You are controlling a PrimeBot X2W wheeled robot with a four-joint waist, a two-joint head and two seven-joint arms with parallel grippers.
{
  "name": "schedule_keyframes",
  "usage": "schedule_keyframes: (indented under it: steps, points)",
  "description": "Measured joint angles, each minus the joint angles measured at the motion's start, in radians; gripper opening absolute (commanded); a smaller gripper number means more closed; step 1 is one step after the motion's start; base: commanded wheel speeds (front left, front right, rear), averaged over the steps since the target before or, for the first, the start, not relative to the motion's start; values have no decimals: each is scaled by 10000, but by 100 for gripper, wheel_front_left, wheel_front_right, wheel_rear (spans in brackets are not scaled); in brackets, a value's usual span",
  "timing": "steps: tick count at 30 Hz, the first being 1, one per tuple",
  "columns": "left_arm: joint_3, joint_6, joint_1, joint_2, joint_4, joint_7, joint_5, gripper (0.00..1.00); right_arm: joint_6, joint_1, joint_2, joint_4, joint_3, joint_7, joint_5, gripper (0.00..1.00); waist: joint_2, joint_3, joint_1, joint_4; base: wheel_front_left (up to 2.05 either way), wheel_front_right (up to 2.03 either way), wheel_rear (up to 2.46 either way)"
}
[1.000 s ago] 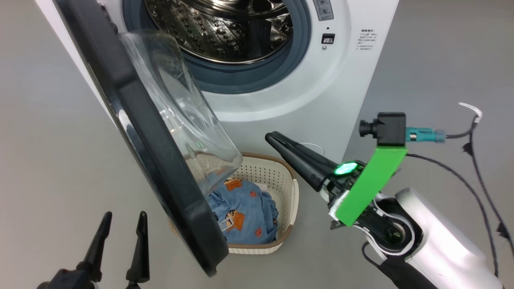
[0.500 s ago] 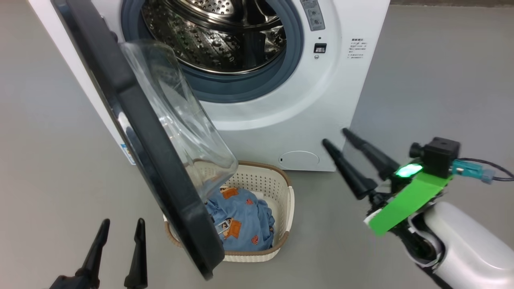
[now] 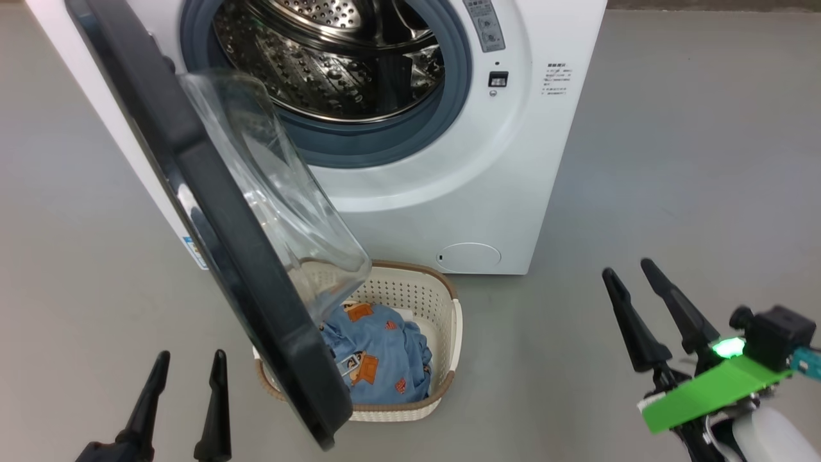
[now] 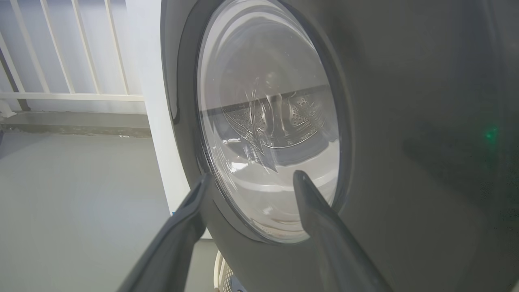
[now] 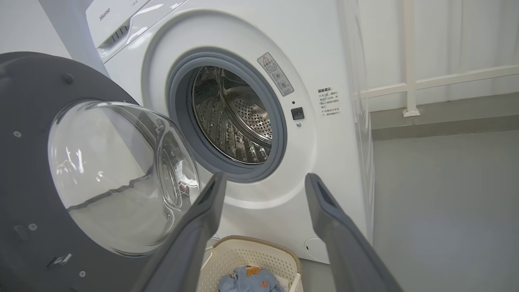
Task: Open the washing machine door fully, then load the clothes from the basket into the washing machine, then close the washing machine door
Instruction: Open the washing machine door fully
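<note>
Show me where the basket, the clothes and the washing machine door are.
basket (image 3: 410, 290), head view, perforated back wall.
clothes (image 3: 378, 350), head view, blue printed fabric.
washing machine door (image 3: 221, 212), head view, black outer rim.

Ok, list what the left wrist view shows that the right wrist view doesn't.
Left wrist, not right: the door from outside and the open left gripper. Right wrist, not left: the door's inside with its bulging glass, the gasket, the clothes and the open right gripper. Both: door, machine, basket, floor, railing.
</note>
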Motion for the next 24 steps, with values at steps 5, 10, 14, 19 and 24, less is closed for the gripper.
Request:
schedule_keyframes:
  steps: [5, 10, 14, 19, 24]
  points:
    - [35, 2, 2, 0, -35, 0, -2, 100, 0, 806, 506, -297, -759, 0, -750, 100, 0, 71, 0, -95, 0, 0, 0]
    - [58, 2, -4, 0, -35, 0, -6, 100, 0, 1393, 974, -625, -1429, 0, -1616, 100, 0, 125, 0, -156, 0, 0, 0]
    - [100, 2, -8, 0, -33, 0, -6, 100, 0, 1843, 1277, -780, -1925, 0, -2357, 100, 0, 121, 0, -213, 0, 0, 0]
    - [130, 0, -13, 0, -27, 0, -6, 100, 0, 2372, 1779, -1112, -2610, -2, -3158, 100, 0, 91, 0, -320, 0, 0, 0]
    - [157, -2, -13, 0, -19, 0, -6, 100, 0, 2721, 2173, -1337, -3152, -2, -3703, 100, 0, 103, 0, -460, 0, 0, 0]
